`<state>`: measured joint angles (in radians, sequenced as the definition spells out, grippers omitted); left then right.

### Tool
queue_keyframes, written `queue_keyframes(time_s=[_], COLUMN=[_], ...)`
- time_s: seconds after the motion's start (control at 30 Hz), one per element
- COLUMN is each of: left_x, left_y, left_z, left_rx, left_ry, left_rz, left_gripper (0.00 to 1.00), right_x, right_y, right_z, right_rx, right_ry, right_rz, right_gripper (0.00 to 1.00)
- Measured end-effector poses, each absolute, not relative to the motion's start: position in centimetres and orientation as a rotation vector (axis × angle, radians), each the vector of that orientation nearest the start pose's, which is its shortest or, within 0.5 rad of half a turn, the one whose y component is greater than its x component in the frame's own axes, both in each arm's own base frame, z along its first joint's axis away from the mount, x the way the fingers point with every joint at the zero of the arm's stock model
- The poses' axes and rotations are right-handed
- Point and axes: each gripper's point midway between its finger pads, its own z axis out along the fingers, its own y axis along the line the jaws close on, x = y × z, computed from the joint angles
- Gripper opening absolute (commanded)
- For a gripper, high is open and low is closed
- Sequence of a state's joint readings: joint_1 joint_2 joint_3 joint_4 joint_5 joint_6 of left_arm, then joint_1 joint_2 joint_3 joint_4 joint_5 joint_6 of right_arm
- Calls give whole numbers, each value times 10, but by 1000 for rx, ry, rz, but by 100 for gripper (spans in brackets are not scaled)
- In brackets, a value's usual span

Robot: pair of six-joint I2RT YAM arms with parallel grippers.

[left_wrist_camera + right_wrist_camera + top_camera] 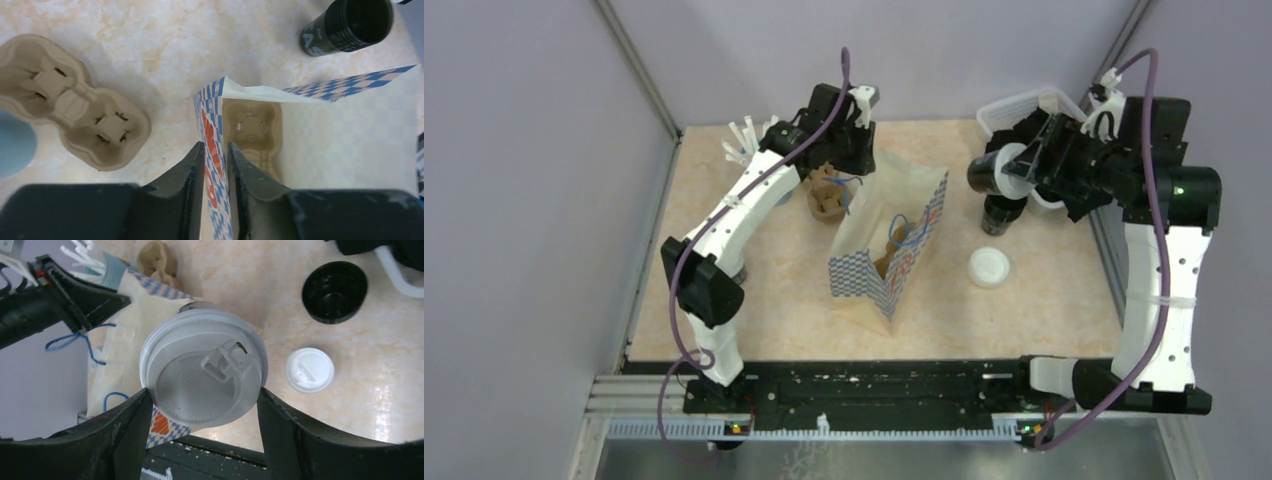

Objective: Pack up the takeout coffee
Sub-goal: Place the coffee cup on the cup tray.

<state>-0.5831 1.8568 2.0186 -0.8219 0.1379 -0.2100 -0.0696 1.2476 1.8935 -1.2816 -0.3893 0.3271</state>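
Observation:
A lidded takeout coffee cup (205,375), black with a white sip lid, sits between my right gripper's (202,394) fingers. In the top view my right gripper (1016,168) holds this cup (986,172) tilted in the air, right of the blue-checked paper bag (889,240). A second black cup (1002,214) stands open on the table below it, and it also shows in the right wrist view (334,291). Its loose white lid (989,267) lies nearby. My left gripper (216,155) is closing on the bag's wall (212,125). A pulp carrier (252,125) sits inside the bag.
A second pulp carrier (75,120) lies on the table left of the bag. The light-blue cup of white straws (746,142) stands at the back left. A clear plastic tub (1022,105) sits at the back right corner. Grey walls close in the table.

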Motion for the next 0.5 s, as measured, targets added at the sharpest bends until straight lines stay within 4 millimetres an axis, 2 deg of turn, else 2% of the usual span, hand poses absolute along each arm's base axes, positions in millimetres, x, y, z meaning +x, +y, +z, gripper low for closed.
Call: queue_keyframes(time_s=[0.2, 0.3, 0.37, 0.5], left_x=[401, 400, 394, 374], left_y=[-293, -284, -275, -251], left_z=[271, 261, 259, 269], left_rx=[430, 370, 315, 137], left_ry=[2261, 2278, 2283, 2267], left_rz=[-525, -486, -466, -462], left_gripper=[7, 1, 0, 0], right_x=[271, 272, 270, 260], right_y=[109, 131, 146, 175], right_z=[400, 408, 415, 425], right_rx=[103, 57, 19, -63], right_ry=[2219, 2214, 2204, 2193], right_rz=[693, 737, 767, 829], right_gripper=[65, 65, 65, 65])
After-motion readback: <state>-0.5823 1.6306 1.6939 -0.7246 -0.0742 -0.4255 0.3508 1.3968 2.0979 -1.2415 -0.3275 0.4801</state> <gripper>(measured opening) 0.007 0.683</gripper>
